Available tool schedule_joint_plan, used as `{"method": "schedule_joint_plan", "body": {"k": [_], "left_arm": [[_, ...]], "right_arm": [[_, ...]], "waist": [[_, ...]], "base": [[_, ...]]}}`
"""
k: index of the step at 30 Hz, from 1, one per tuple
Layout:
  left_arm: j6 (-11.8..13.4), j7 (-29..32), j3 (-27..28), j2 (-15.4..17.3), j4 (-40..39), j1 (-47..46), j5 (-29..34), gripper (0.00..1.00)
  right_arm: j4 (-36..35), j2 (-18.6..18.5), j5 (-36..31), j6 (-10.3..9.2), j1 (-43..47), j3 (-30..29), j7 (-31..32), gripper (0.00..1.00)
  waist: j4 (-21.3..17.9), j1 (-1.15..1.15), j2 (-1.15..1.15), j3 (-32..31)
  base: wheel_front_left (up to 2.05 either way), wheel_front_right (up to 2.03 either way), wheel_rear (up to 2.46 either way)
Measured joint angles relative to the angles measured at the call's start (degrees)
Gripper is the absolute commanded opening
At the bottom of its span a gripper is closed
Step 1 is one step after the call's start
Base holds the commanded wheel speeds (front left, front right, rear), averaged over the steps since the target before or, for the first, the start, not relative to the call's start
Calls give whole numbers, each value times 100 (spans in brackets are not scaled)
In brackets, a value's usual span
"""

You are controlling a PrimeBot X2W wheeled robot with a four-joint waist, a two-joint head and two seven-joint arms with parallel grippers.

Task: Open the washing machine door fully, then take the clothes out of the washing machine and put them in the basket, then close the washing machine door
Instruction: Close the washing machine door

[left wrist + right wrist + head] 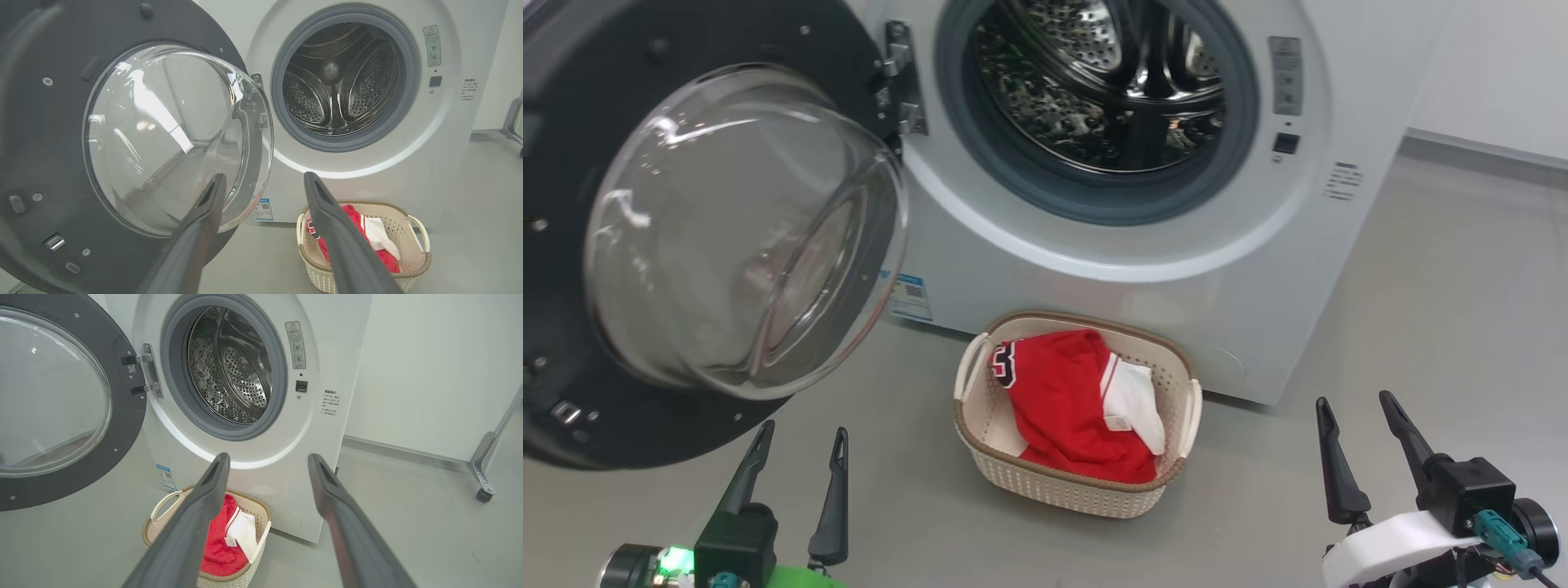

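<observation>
The washing machine [1143, 261] stood with its door [564, 245] swung wide open to the left on a metal hinge [900, 77], the door's clear glass bowl [743, 229] bulging out toward the room. Within the grey rubber seal [1241, 139], the steel drum [1094, 90] showed its perforated walls and raised ribs. A small blue sticker [910, 296] marked the machine's lower left corner, just behind the edge of the glass.

The clothes [1062, 400] lay in the basket [1062, 490], which sat on the grey floor [1421, 343] just in front of the machine, below the drum opening. A red jersey with a dark, white-edged numeral [1005, 363] filled most of the basket. A white part [1135, 400] with a small tag lay along its right side. The heap reached roughly to the basket's brown rim, between the two white handles.

The robot's left gripper [804, 428] hung low beneath the open door. Its right gripper [1353, 399] hung over bare floor to the right of the basket. Both were clear of the basket and the machine, their long dark fingers spread wide apart and holding nothing. A wheeled metal leg [486, 469] stood by the wall to the machine's right.
</observation>
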Motion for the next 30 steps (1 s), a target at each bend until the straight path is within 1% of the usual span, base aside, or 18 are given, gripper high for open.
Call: {"method": "schedule_joint_plan", "body": {"k": [11,14,16,28,29,30], "left_arm": [[5,-34,140,-2,-46,2,-1,100],[30,-76,260,-2,-98,15,-2,100],[38,-107,298,-5,-104,27,-2,100],[55,-133,337,-29,-113,112,-2,100],[56,-133,341,-29,-113,113,-1,99],[56,-133,346,-29,-113,113,-1,76]], "right_arm": [[-5,25,-2,9,-2,164,67,100],[-5,27,-10,73,-18,274,104,100],[1,27,-14,107,-24,310,143,100],[51,32,-15,108,-54,328,151,100],[54,34,-15,108,-54,331,151,100],[57,36,-14,108,-54,332,151,100]], "waist": [[756,0,0,46],[890,0,0,77],[939,0,0,106],[953,0,0,113],[951,0,0,110],[949,0,0,109]], "base": [[0,0,0],[0,0,0],[0,0,0],[0,0,0],[0,0,0],[0,0,0]]}}
